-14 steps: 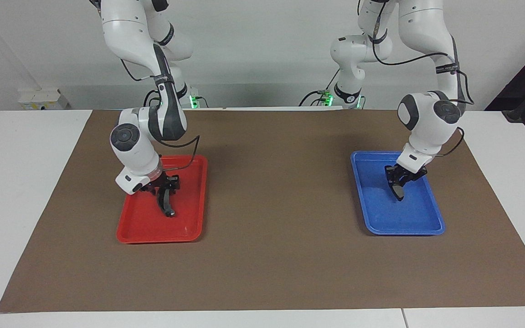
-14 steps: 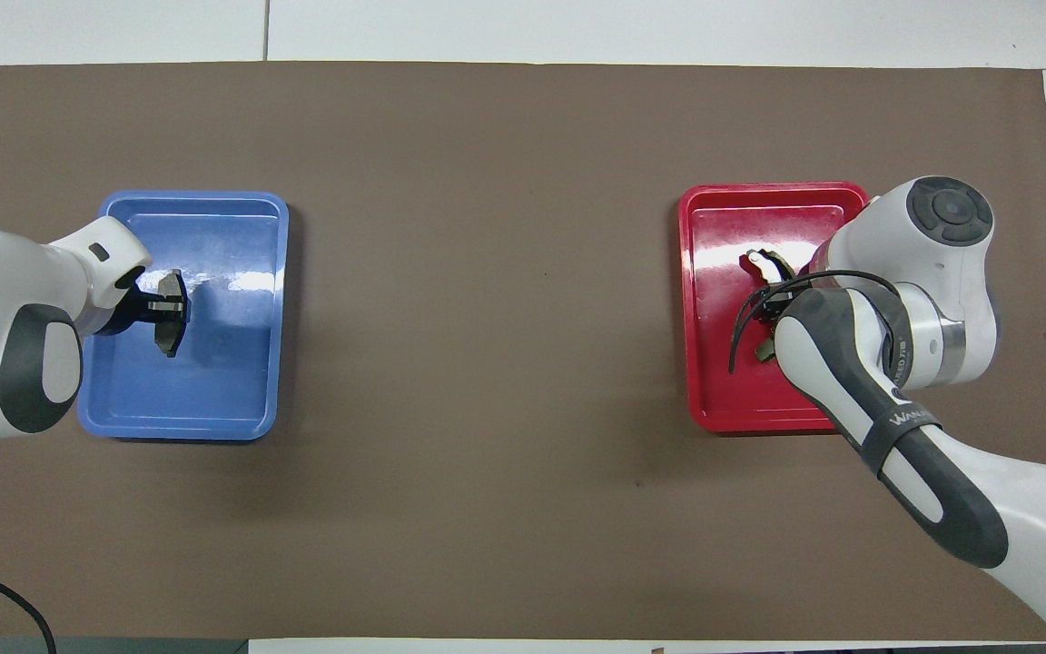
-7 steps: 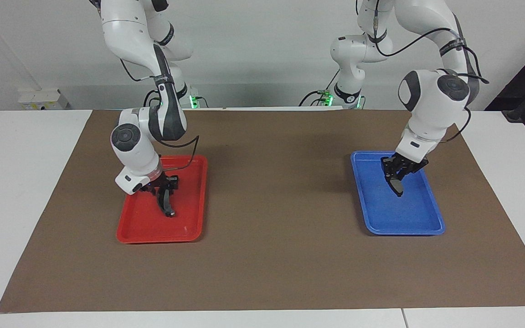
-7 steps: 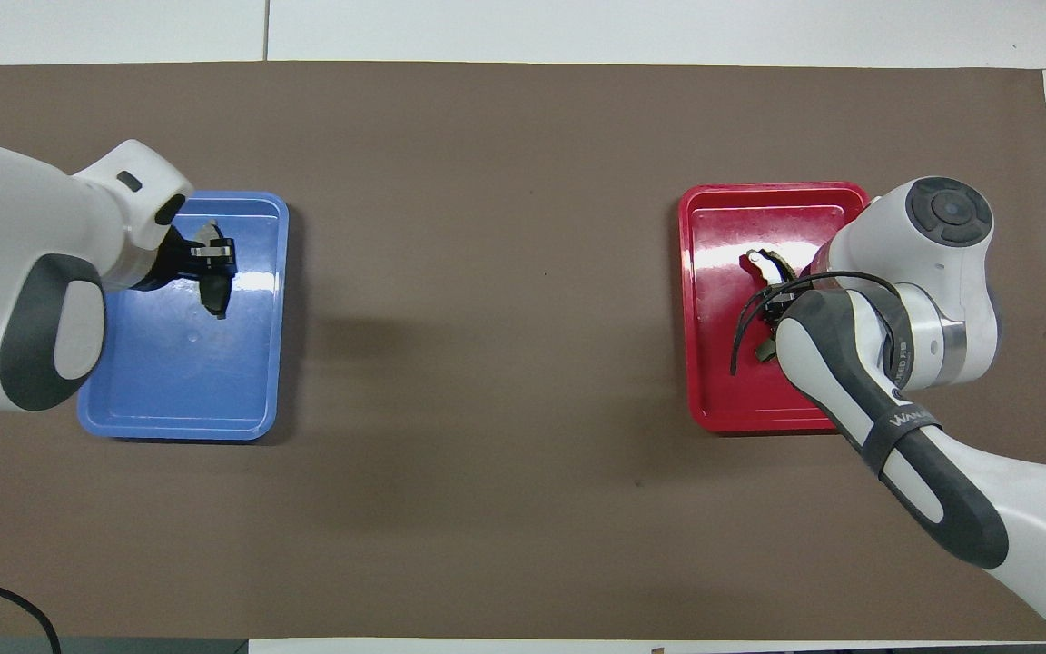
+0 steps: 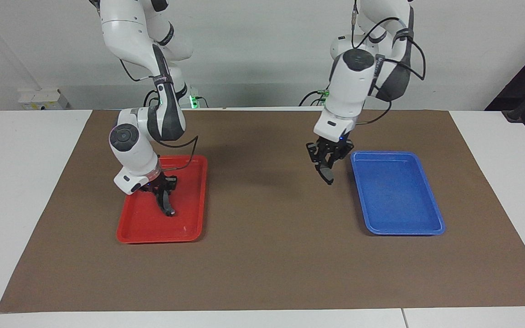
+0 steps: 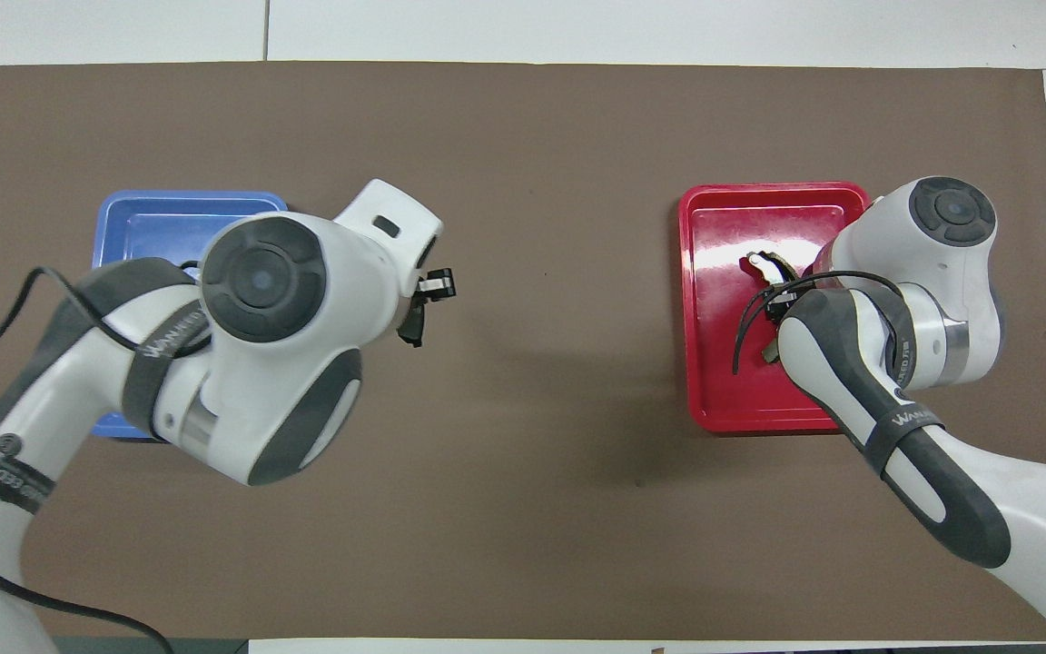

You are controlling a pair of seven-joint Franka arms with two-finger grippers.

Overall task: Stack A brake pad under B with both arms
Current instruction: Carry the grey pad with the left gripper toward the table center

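Observation:
My left gripper (image 5: 326, 165) is shut on the A brake pad (image 5: 329, 176), a short dark grey pad that hangs from it. It is up in the air over the brown mat, beside the blue tray (image 5: 404, 230) on its middle-of-table side. In the overhead view the gripper (image 6: 425, 295) and the pad (image 6: 411, 327) stick out from under the arm. My right gripper (image 5: 162, 187) is low in the red tray (image 5: 153, 238), closing on B (image 5: 167, 205), the long black pad. B hangs steeply with its lower end at the tray floor. In the overhead view one end of B (image 6: 764, 265) shows; the arm hides the rest.
The brown mat (image 5: 262, 255) covers the table between the two trays. The blue tray (image 6: 178, 198) holds nothing and is partly covered by the left arm in the overhead view. The red tray (image 6: 695, 363) stands toward the right arm's end.
My left arm lifted the A brake pad out of the blue tray and swung it toward the table's middle, over the mat. My right gripper stayed in the red tray with B.

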